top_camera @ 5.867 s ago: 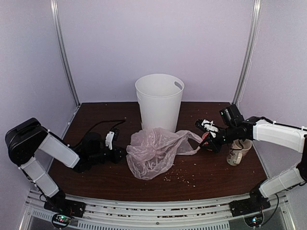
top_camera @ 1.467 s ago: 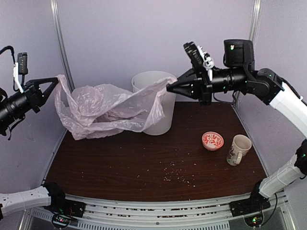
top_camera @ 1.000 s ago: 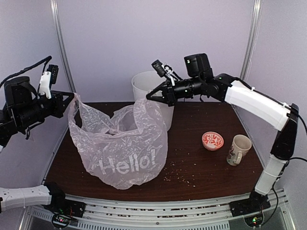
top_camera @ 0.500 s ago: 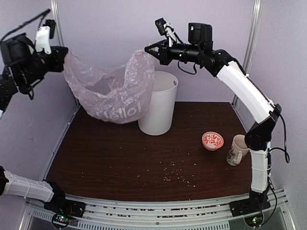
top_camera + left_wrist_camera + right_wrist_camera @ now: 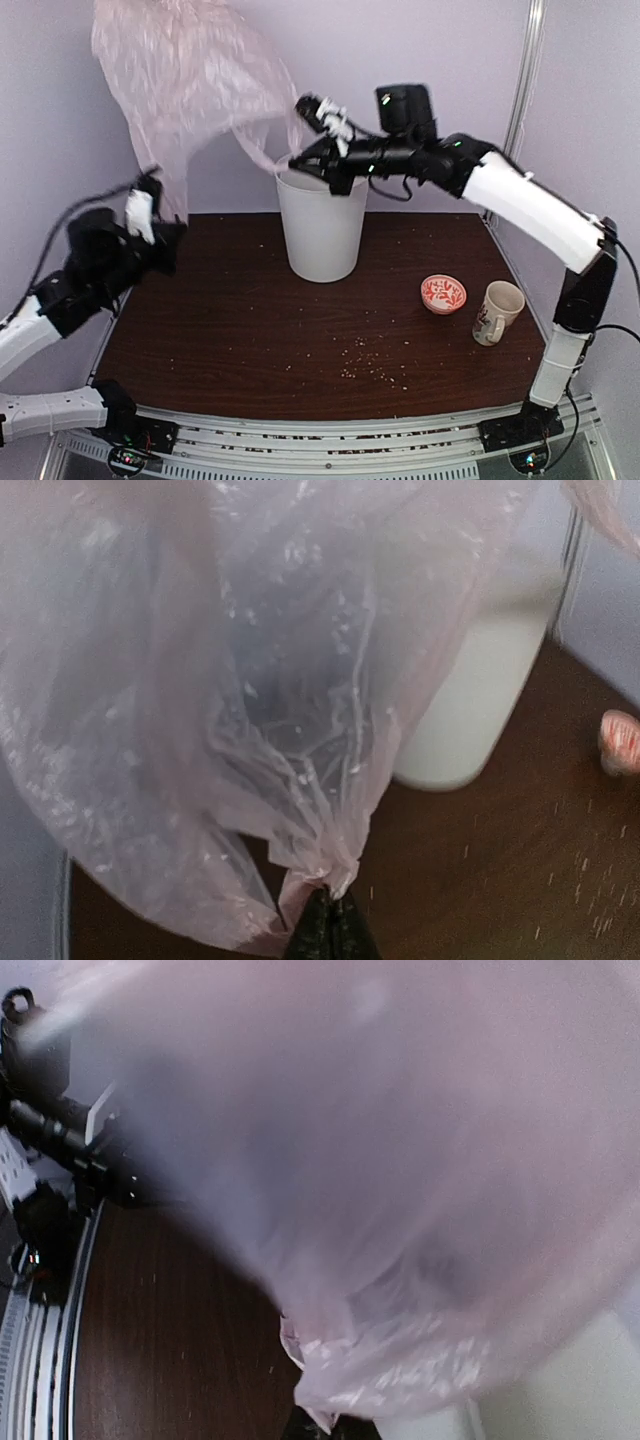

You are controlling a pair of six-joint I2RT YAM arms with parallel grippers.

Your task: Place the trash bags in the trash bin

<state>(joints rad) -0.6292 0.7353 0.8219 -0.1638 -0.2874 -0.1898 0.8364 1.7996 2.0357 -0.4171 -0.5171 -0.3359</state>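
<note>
The pale-pink trash bag (image 5: 185,70) billows high in the air at the upper left, blurred by motion. Each gripper holds one end of it. My left gripper (image 5: 172,232) is raised at the table's left side, shut on a bunched strand of the bag (image 5: 250,710), with the pinch showing at the left gripper (image 5: 328,920). My right gripper (image 5: 297,163) is at the left rim of the white trash bin (image 5: 320,225), shut on the bag's other end. In the right wrist view the bag (image 5: 400,1160) fills most of the picture above the right gripper (image 5: 335,1425).
A small red patterned bowl (image 5: 443,293) and a floral mug (image 5: 497,312) stand on the right of the dark wooden table (image 5: 300,340). Crumbs are scattered near the front middle. Metal posts and pale walls close in the back and sides.
My left arm has risen from low over the table to high at the left. My right gripper has come up to the bin's rim. The bag has billowed upward.
</note>
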